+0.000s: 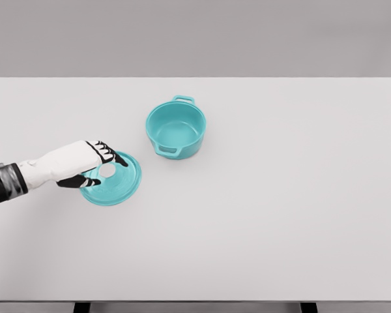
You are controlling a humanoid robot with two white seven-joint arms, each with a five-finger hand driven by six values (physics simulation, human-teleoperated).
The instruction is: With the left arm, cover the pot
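Teal lid, rigid, probably light and slick, near surface's left edge beside open pot; left hand fingers curling around its white knob, the best hold.

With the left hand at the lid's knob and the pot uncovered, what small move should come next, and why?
Probably close the left hand on the white knob and lift. Its fingers sit around the knob, but the teal lid lies flat on the table, left of the open pot.

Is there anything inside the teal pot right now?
The pot looks empty: bare teal floor shows, though its near wall hides a strip. The lid lies beside it under the left hand.
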